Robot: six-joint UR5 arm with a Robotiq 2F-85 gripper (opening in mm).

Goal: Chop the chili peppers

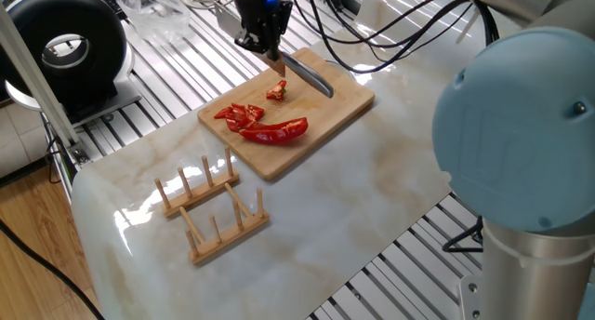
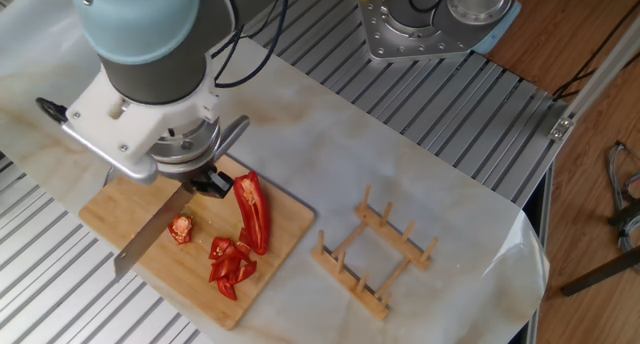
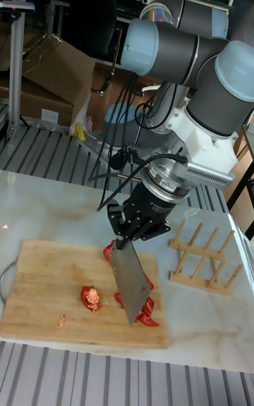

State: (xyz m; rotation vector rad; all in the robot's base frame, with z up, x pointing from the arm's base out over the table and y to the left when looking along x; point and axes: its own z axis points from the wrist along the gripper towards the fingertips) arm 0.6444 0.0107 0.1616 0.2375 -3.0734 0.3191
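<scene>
A bamboo cutting board holds the chili peppers: one long red half, a heap of cut pieces beside it, and a single bit apart. My gripper is shut on the handle of a knife, whose blade hangs slanted just above the board, next to the single bit. In the other fixed view the blade lies left of that bit, and the long half sits right of the gripper. In the tall fixed view the blade points down in front of the heap, partly covering it.
A wooden dish rack stands on the marble tabletop in front of the board. A black round device sits at the far left corner. Cables trail behind the board. The arm's base is mounted on the slatted table, at the near right.
</scene>
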